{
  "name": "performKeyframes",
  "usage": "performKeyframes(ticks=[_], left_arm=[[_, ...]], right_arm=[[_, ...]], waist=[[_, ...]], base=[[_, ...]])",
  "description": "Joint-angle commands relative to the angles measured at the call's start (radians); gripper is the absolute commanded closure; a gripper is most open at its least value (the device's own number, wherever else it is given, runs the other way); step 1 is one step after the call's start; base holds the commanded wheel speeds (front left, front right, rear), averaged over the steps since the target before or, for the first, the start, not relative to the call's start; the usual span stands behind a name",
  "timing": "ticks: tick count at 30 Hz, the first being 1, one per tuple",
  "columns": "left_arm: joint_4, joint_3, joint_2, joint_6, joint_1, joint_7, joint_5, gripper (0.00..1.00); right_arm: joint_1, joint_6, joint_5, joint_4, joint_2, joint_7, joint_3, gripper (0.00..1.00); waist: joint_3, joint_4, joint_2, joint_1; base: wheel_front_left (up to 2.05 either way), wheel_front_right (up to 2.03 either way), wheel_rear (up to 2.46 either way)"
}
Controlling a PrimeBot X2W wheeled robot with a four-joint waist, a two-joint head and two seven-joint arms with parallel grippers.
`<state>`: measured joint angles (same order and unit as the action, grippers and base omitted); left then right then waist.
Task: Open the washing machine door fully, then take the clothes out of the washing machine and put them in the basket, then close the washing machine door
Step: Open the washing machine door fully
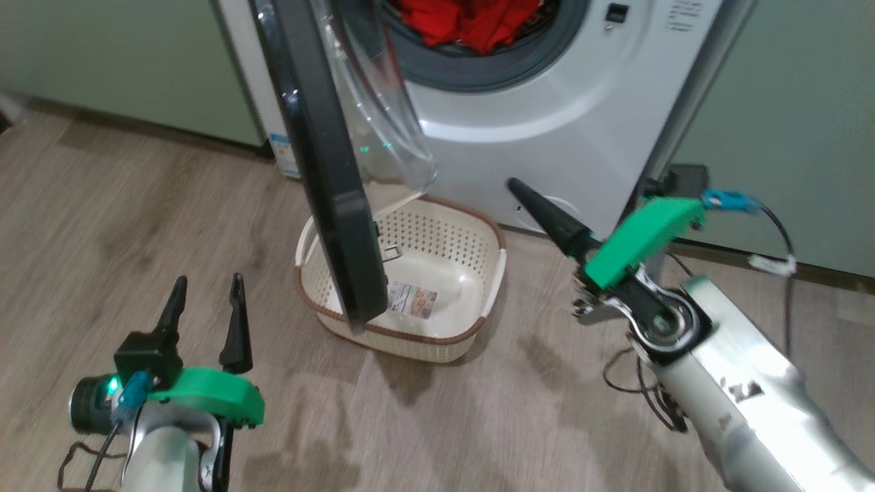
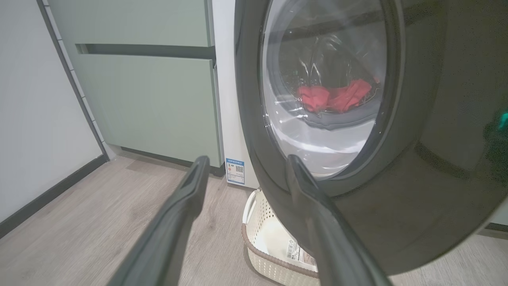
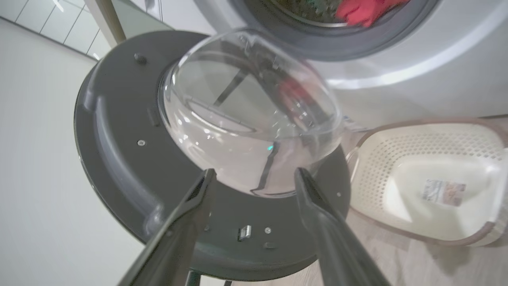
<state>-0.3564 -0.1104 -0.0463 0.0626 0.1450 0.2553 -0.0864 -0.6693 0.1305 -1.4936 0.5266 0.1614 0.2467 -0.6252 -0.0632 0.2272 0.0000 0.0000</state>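
The washing machine stands at the back, with the red clothes inside its drum. The washing machine door stands partly swung out, edge-on in the head view, its clear bowl window facing my right gripper. The cream basket sits on the floor below the door and holds no garments. My right gripper is open, close to the door's inner side, nothing between its fingers. My left gripper is open, low on the door's outer side and apart from it. The clothes show through the glass.
Pale green cabinets flank the washer on both sides. A white wall with a dark skirting runs along the left. A cable hangs by my right forearm. Wood floor spreads in front of the basket.
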Motion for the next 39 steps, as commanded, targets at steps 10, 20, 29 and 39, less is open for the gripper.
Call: performKeyframes(ticks=[10,20,29,39], left_arm=[[0.034,-0.106,-0.035,0.017,-0.021,0.006,0.022,0.0],[0.052,-0.151,-0.029,0.021,-0.037,0.006,0.032,0.0],[0.054,-0.165,-0.023,0.025,-0.043,0.006,0.036,0.0],[0.041,-0.176,-0.017,0.028,-0.047,0.006,0.039,0.0]], right_arm=[[0.067,0.0,0.202,0.053,0.1,-0.474,-0.11,0.0],[0.241,0.0,0.798,-0.029,0.065,-0.508,0.283,0.0],[0.429,0.0,1.106,-0.141,-0.034,-0.508,0.478,0.0],[0.486,0.0,1.216,-0.15,-0.04,-0.508,0.493,0.0]], waist=[[0.054,-0.101,0.0,0.0],[0.08,-0.148,0.0,0.0],[0.088,-0.155,0.0,0.0],[0.082,-0.158,0.0,0.0]], base=[[0.0,0.0,0.0],[0.0,0.0,0.0],[0.0,0.0,0.0],[0.0,0.0,0.0]])
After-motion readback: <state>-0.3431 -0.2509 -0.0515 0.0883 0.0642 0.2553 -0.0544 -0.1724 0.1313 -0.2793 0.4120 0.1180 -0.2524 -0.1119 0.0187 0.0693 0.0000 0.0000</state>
